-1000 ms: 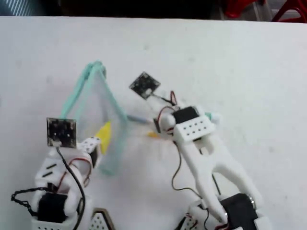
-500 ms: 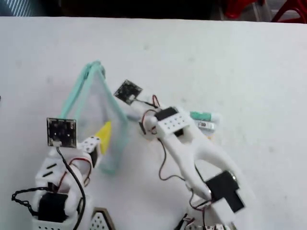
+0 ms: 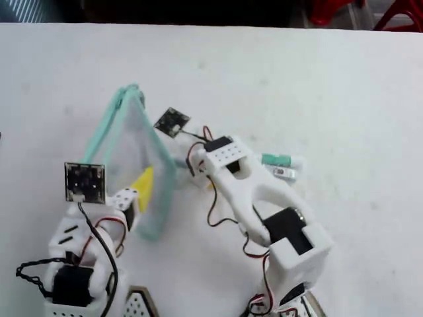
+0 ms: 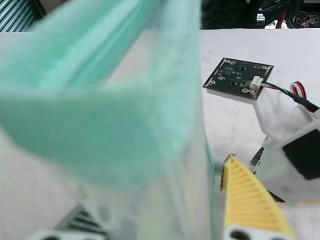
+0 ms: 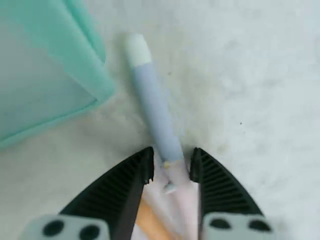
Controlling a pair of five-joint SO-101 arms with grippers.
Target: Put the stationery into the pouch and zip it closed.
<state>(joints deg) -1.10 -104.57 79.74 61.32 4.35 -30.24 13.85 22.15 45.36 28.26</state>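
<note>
Early stage, nothing clearly in the pouch (image 3: 125, 139) yet. It stands on edge on the tabletop (image 3: 330, 86) with its mouth gaping toward the right arm. The left gripper (image 3: 137, 188) has its jaws pinching the pouch's near green edge and props it open. The yellow seen through the mesh looks like that gripper's own jaw, not stationery.

The right gripper (image 5: 170, 162) has its jaws pressed on the back end of a pen (image 5: 155, 110), with something orange lying loose on the tabletop under them. The pen tip points at the pouch mouth, just beside the green rim and outside it, low over the tabletop.

Two items lie loose behind the right arm, well apart from the pouch: a green-capped stick (image 3: 281, 160) and a small white piece (image 3: 284, 173) touching or nearly touching it.

Left to do, by my read: push the pen in, fetch the loose items, then pull the zip shut. The zip is wide open and can't be closed until everything is loaded
</note>
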